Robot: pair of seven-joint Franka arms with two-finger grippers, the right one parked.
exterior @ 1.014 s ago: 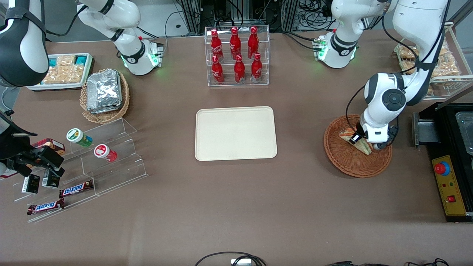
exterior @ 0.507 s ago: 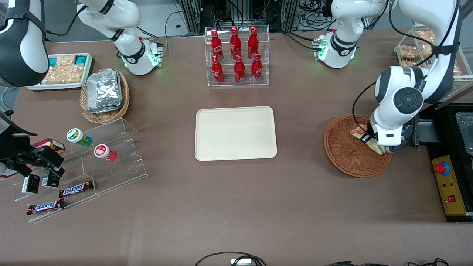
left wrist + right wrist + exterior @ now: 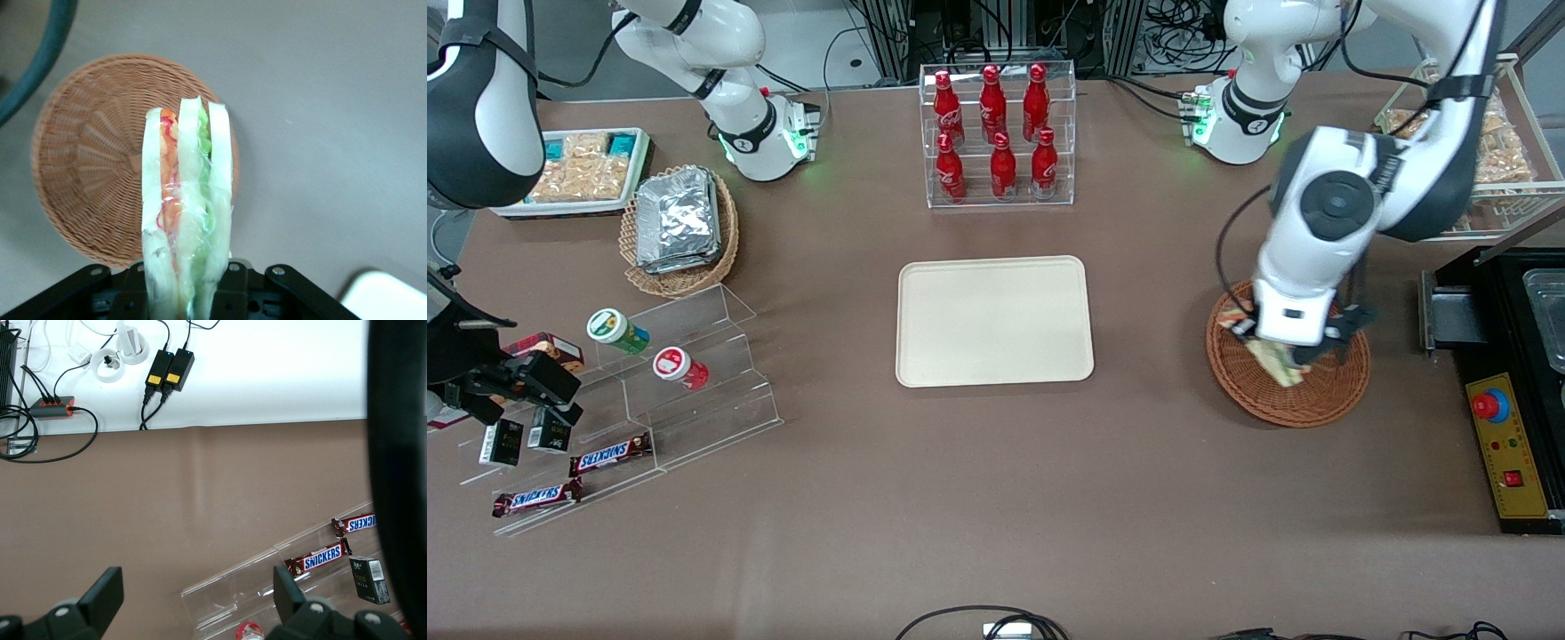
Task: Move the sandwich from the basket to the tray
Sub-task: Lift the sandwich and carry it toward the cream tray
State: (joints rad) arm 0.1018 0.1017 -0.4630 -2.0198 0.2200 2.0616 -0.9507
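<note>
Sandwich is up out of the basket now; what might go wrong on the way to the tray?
The gripper holds the sandwich by one end only, with most of the clear-wrapped wedge hanging free, so it may slip or swing out during the move. It hangs above the reddish-brown basket, so a low sweep might catch the rim. The cream tray has only a low rim, so a release near an edge could let it slide off.

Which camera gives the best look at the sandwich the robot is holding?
The left wrist view: the sandwich fills it, bread and filling layers clear, held in the gripper above the basket. The front view shows only a small piece under the arm; the right wrist view shows none.
</note>
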